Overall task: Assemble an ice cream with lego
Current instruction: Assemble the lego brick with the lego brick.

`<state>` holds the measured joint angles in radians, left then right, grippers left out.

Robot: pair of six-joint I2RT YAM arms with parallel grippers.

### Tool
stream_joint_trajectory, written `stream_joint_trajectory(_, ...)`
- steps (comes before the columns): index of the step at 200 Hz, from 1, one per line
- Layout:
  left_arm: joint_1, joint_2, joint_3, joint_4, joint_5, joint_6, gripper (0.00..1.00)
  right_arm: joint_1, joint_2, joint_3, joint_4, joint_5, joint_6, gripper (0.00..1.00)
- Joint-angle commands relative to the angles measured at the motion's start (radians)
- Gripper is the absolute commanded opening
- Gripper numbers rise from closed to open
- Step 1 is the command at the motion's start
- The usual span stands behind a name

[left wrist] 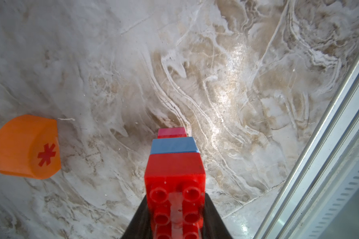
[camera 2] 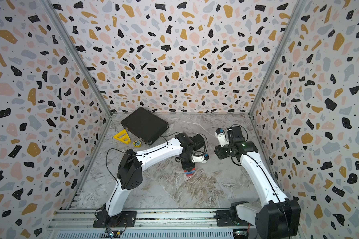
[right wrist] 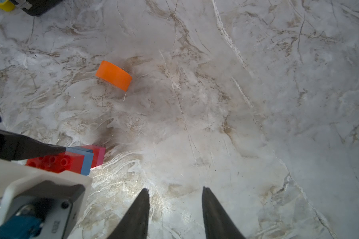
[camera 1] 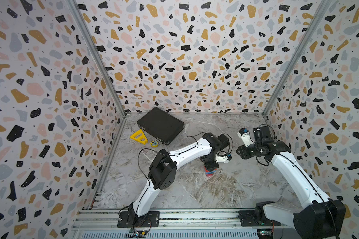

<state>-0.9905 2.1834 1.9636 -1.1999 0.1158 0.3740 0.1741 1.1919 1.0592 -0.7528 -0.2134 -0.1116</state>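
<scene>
Mid-table is where the action is: my left gripper (left wrist: 175, 215) is clamped tight on the brick stack (left wrist: 174, 165), pinching the long red studded brick on top from both sides. Under that red one I can see a blue layer, then red and pink at the narrow foot. I can't tell whether the foot touches the table (camera 1: 216, 196).

Writing-wise, not much. The only clear mark is the red asterisk (left wrist: 47, 154) on the orange dome (left wrist: 23, 147). There's no embossing that I can see on the blue brick.

Counting it up: one stack, one loose dome, one black case (camera 1: 161, 125), one yellow triangular frame (camera 1: 138, 136) and one yellow disc (camera 1: 154, 143).

The dome lies on the table near the stack but apart from it. It isn't visible in either top view, only from the wrist cameras.

My right gripper (right wrist: 175, 189) hangs over bare marble with its jaws partly apart and nothing between them.

As for room, there's open marble between the stack and the front rail (camera 1: 174, 217). The case sits in the back left corner, with the frame and disc just beside its front edge, well apart from the stack. Patterned walls close in three sides.
</scene>
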Motion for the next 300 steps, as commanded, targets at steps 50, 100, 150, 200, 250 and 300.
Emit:
stream_joint_trajectory(50,-0.023,0.093,-0.197,0.023,-0.118,-0.065,0.18,-0.004,-0.014,-0.005,0.001,-0.008,0.013,0.45)
stream_joint_trajectory(100,-0.03,0.087,-0.222,0.043,-0.145,-0.074,0.18,-0.004,-0.017,-0.005,-0.001,-0.007,0.013,0.45)
stream_joint_trajectory(150,-0.03,0.046,-0.18,0.036,-0.164,-0.07,0.27,-0.004,-0.017,-0.004,0.001,-0.006,0.013,0.45)
stream_joint_trajectory(200,-0.03,0.027,-0.046,-0.019,-0.198,-0.054,0.57,-0.004,-0.02,-0.004,-0.001,-0.001,0.012,0.45)
stream_joint_trajectory(250,-0.03,-0.004,0.055,-0.063,-0.212,-0.042,0.69,-0.004,-0.025,-0.004,0.0,0.002,0.01,0.46)
stream_joint_trajectory(300,-0.031,-0.069,0.055,-0.075,-0.184,-0.036,0.73,-0.004,-0.023,-0.002,0.0,0.002,0.01,0.47)
